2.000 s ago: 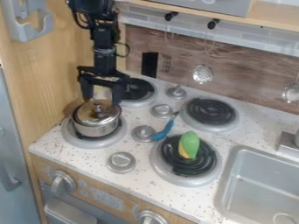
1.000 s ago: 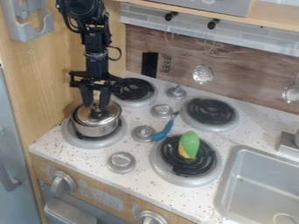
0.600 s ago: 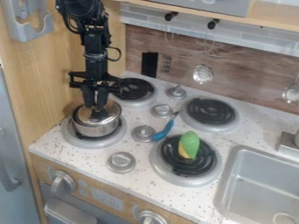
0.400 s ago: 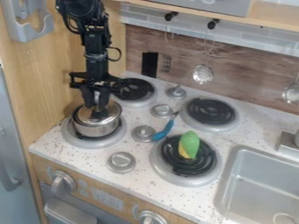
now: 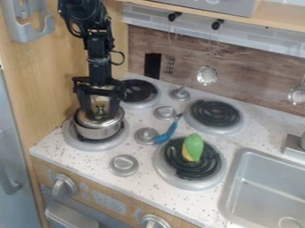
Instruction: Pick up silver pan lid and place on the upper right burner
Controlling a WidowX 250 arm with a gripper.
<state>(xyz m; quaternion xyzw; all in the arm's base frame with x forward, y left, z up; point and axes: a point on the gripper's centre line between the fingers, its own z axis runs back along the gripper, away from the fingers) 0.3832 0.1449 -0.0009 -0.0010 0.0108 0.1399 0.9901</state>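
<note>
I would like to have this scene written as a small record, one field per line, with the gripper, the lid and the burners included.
Gripper: open, its fingers on either side of the lid's knob
Lid: silver, on the pot
Pot: on the lower left burner
Upper right burner: bare coils, lid not yet there
Lower right burner: rim, a green and yellow thing on its coils
Blue tool: between the right burners and the knobs

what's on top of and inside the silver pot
On top of the pot sits the silver lid, with the jaws around its knob. Whatever is inside can't be seen, since the lid covers it.
</note>
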